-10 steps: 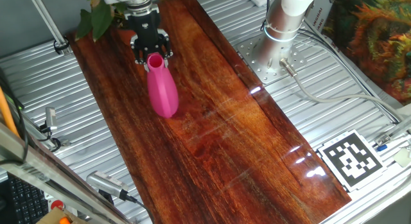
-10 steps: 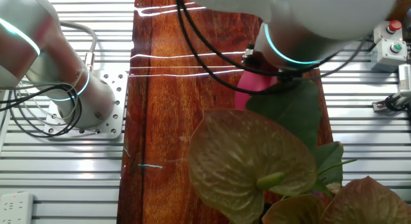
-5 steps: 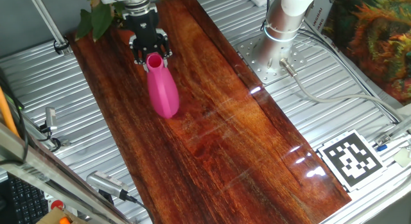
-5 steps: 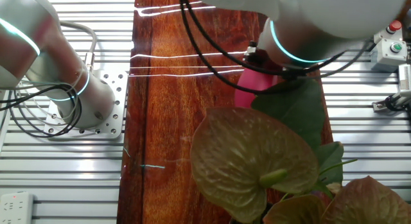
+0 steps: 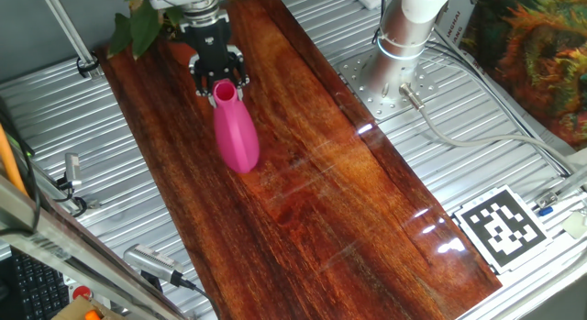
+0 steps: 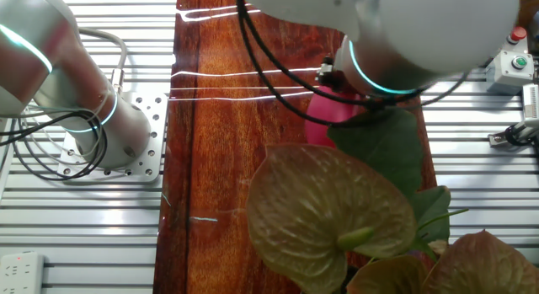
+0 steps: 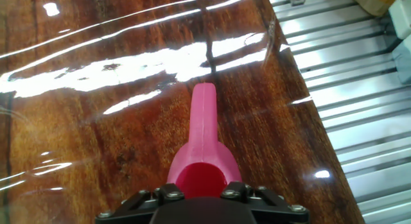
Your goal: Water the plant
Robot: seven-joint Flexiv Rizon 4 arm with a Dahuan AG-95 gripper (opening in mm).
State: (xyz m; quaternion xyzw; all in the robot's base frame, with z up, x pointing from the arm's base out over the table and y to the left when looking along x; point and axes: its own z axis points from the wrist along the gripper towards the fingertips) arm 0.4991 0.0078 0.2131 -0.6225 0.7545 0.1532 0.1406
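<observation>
From my remote station, I see the gripper clamped on the open mouth end of the pink watering can in the upper left of one fixed view, its black fingers pressed against the rim on either side, so the jaws are closed down to the width of the can's neck and nothing else is in them. In the hand view the gripper sits at the bottom edge of the frame and the can runs away from it, its narrow spout pointing toward the glare streaks at the top over the dark wooden tabletop. The plant shows only as a few green leaves at the top left corner of that fixed view, just beyond the arm; in the other fixed view its broad leaves fill the lower centre and right, and a dark leaf hides most of the pink body. I judge the grasp done and the watering itself still to come: the spout points away from the leaves, and I see no water anywhere. Whether the can rests on the wood or hangs just clear of it, I cannot tell.
</observation>
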